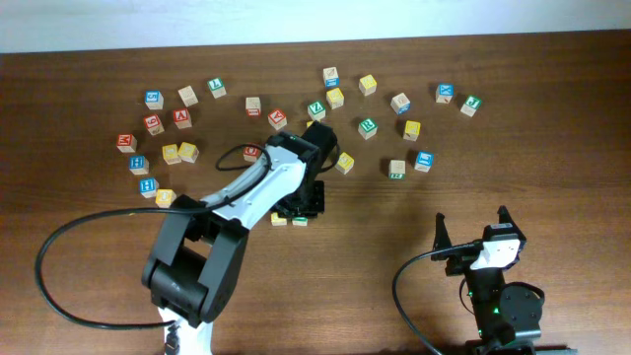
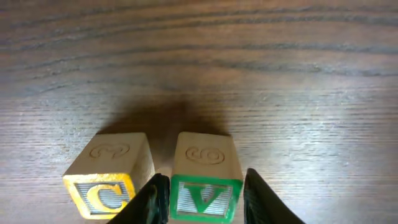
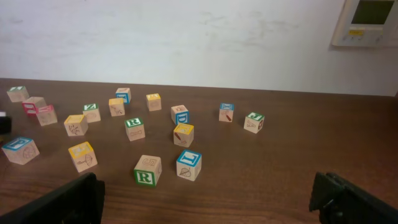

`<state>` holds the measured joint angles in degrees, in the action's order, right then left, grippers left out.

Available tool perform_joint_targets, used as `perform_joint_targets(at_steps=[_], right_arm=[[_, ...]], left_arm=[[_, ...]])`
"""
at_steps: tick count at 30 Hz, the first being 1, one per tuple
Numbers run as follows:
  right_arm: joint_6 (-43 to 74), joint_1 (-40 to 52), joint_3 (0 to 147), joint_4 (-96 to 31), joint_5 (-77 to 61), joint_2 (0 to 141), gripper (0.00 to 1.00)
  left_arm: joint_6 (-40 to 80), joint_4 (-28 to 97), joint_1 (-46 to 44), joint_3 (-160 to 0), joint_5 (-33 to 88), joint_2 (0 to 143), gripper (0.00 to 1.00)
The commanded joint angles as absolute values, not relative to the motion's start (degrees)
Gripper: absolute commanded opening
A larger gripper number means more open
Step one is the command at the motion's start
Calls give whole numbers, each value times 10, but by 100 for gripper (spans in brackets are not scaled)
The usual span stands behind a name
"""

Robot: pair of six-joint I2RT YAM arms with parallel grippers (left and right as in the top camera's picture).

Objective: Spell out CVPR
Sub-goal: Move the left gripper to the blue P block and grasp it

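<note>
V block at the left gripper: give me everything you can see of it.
The V block is a pale wooden cube, its top face showing a green V on a silvery ground, framed in green, one side face an embossed swirl. It sits upright on the table, beside the C block with a narrow gap between. The left gripper straddles it, one dark finger close against each side; actual contact is unclear.
</note>
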<state>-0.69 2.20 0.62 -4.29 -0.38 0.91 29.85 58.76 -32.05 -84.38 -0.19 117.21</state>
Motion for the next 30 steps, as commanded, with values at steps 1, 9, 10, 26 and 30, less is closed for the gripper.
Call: perform_joint_targets(at_steps=[1, 9, 10, 26, 30], right_arm=[[-11, 26, 3, -47, 1, 5, 98], [-11, 26, 3, -47, 1, 5, 98], [-11, 26, 3, -47, 1, 5, 98], [-11, 26, 3, -47, 1, 5, 98], [-11, 26, 3, -47, 1, 5, 98]], left_arm=[[299, 596, -316, -882, 2, 1170, 31], [233, 642, -267, -1054, -105, 1170, 39], [212, 608, -259, -1055, -105, 1170, 44], [140, 513, -215, -1047, -73, 1228, 99], [112, 515, -192, -1047, -40, 1229, 99]])
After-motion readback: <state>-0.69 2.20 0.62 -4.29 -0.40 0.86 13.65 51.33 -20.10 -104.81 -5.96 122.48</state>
